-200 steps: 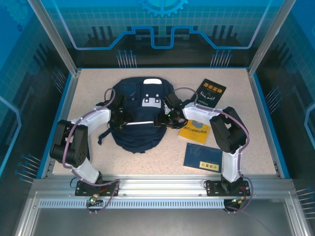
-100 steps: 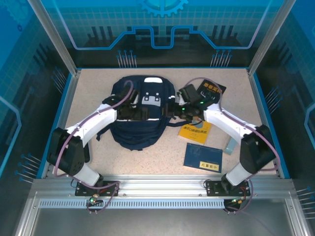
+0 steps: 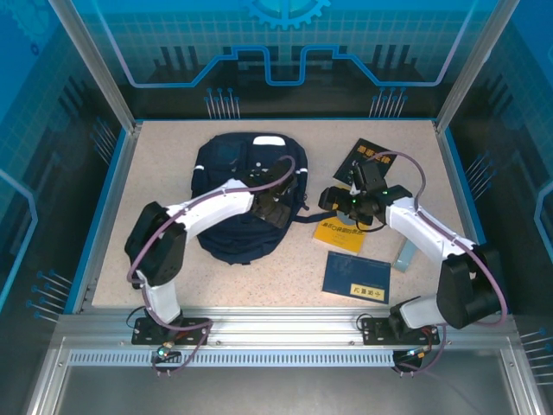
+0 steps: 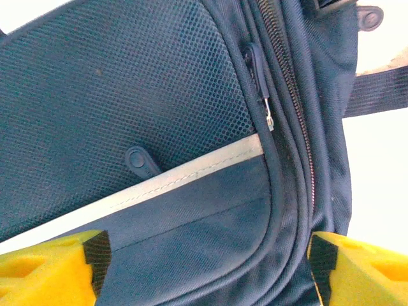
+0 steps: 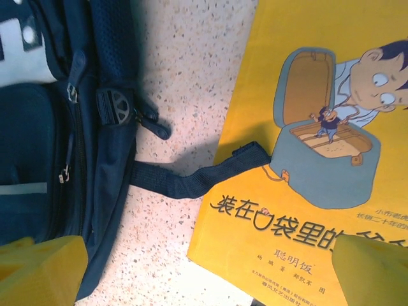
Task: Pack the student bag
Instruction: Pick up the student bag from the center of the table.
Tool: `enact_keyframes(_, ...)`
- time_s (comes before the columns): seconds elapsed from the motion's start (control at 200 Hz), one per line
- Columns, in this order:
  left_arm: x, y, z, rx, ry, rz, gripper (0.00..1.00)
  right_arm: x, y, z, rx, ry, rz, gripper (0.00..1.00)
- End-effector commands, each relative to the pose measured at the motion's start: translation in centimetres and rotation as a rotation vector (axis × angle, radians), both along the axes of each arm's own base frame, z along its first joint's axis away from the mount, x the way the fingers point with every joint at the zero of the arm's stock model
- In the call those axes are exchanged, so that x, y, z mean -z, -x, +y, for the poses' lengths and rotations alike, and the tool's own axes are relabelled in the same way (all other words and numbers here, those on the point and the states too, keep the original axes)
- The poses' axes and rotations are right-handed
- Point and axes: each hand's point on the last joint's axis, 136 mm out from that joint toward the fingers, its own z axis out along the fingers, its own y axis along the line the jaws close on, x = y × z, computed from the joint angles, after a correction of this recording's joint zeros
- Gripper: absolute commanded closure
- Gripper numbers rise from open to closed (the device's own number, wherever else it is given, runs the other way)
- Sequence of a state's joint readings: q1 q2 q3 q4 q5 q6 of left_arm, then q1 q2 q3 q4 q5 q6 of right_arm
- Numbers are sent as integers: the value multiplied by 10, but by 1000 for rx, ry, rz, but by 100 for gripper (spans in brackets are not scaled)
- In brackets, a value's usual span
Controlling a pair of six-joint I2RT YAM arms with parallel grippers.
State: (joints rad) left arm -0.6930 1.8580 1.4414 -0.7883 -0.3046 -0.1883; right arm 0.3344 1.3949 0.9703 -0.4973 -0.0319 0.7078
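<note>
Pincers both gaping, empty: left pincer (image 4: 208, 258) over bag (image 4: 159, 95) front pocket; right pincer (image 5: 209, 261) just right of bag, above yellow book (image 5: 306, 159) edge.

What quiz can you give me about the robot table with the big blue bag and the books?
1. True or false: the yellow book is inside the student bag.
2. What lies across the yellow book's edge? A) a bag strap B) a pencil C) a spoon
3. Fill in: ___ books lie on the table.

Key
1. False. It lies on the table beside the bag.
2. A.
3. Three: the black book, the yellow book and the blue book.
</note>
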Motion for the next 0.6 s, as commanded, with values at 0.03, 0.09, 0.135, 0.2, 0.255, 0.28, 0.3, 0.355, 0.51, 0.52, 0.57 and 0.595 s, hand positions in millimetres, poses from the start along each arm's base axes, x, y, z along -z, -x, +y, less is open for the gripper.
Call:
enact_keyframes(0.03, 2, -2, 0, -5, -81, 1, 28, 9, 7, -17, 53, 8, 37, 0)
enact_keyframes(0.09, 6, 0, -3, 4, -94, 13, 30, 12, 8, -18, 59, -3, 45, 0)
enact_keyframes(0.135, 9, 1, -3, 7, -111, 14, 31, 13, 8, -17, 60, -13, 49, 0)
enact_keyframes(0.2, 13, 2, -2, 10, -140, 15, 33, 14, 8, -17, 62, -21, 53, 0)
enact_keyframes(0.255, 16, 3, 0, 8, -165, 13, 34, 15, 8, -17, 63, -27, 56, 0)
enact_keyframes(0.28, 17, 3, 1, 8, -174, 14, 35, 16, 8, -17, 65, -27, 59, 0)
enact_keyframes(0.3, 18, 4, 1, 7, -180, 13, 35, 17, 8, -17, 66, -29, 61, 0)
enact_keyframes(0.355, 20, 4, 1, 11, -197, 11, 36, 18, 8, -16, 66, -35, 67, 0)
enact_keyframes(0.51, 30, 4, 0, 33, -255, 7, 37, 19, 8, -15, 68, -45, 73, 0)
enact_keyframes(0.52, 30, 4, 1, 34, -260, 6, 37, 19, 8, -15, 70, -45, 73, 0)
enact_keyframes(0.57, 33, 4, 1, 40, -286, 2, 37, 19, 9, -15, 70, -46, 73, 0)
enact_keyframes(0.595, 34, 3, 2, 40, -299, -1, 37, 19, 9, -15, 71, -47, 73, 0)
